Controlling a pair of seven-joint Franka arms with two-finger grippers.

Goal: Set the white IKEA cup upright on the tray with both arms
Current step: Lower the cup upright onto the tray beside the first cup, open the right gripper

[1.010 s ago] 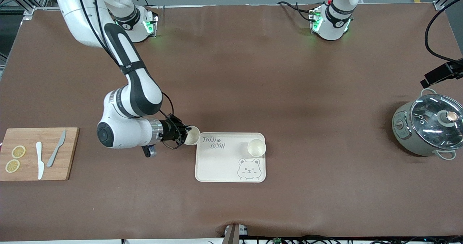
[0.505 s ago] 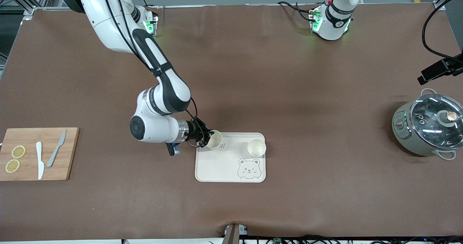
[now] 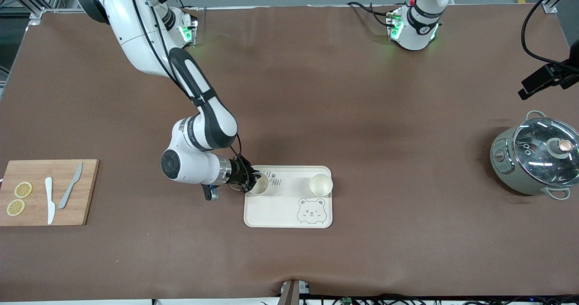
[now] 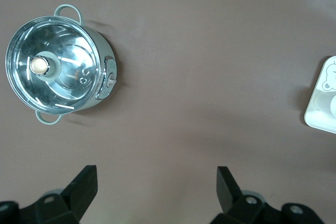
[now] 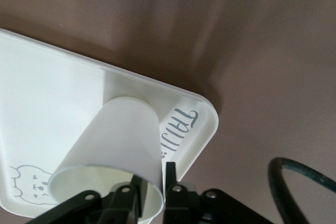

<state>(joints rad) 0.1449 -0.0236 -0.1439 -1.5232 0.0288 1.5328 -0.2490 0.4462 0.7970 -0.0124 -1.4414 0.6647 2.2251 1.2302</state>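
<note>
- Brown table covering (image 3: 362,128), flat; grey floor strip along the base side.
- Tray (image 3: 280,205) mid-table, toward the front camera. Pot with glass lid (image 3: 536,160) at the left arm's end; wooden cutting board (image 3: 68,210) with two knives and lemon slices at the right arm's end.
- Right gripper (image 3: 248,181) is letting go of the rim of a white cup (image 3: 259,184) — one finger inside, one outside, opening. In the right wrist view the cup (image 5: 118,150) stands base-down on the tray (image 5: 47,114), beside the lettering.
- Second cup (image 3: 320,184) upright on the tray, toward the left arm's end.
- Versus 0.5 s ago: the right gripper's cup has come down from over the lettering to the tray corner at the right arm's end; 1.0 s ago it was still off the tray edge.
- Left gripper (image 4: 156,182) waits high up, fingers spread wide, empty — the pot (image 4: 58,66) shows below it.
- Room: bare tray between the two cups and around the bear face (image 3: 310,211); wide bare table between tray and pot.
</note>
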